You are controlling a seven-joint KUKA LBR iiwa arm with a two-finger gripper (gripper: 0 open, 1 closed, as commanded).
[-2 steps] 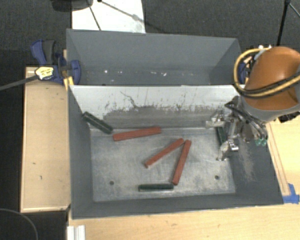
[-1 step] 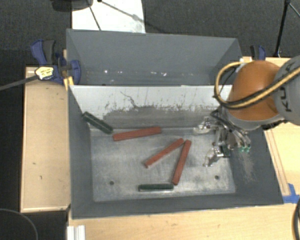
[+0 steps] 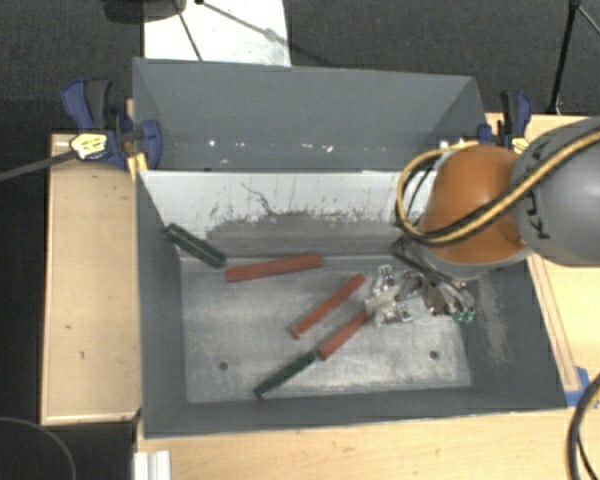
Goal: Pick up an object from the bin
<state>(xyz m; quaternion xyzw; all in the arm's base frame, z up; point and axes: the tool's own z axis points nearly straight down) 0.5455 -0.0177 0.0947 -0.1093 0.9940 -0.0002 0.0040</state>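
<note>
Flat, even light falls on the grey bin (image 3: pixel 310 108) from above. Soft shadow gathers under the arm (image 3: pixel 580 218) at right.

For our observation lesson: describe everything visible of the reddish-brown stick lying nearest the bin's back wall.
The reddish-brown stick is a long, slim, straight bar with a matt surface; its material cannot be told. It lies flat on the bin floor, almost level across the view, just below the back wall. Its left end nears a dark green stick; contact cannot be told. The gripper is apart, to its right.
</note>
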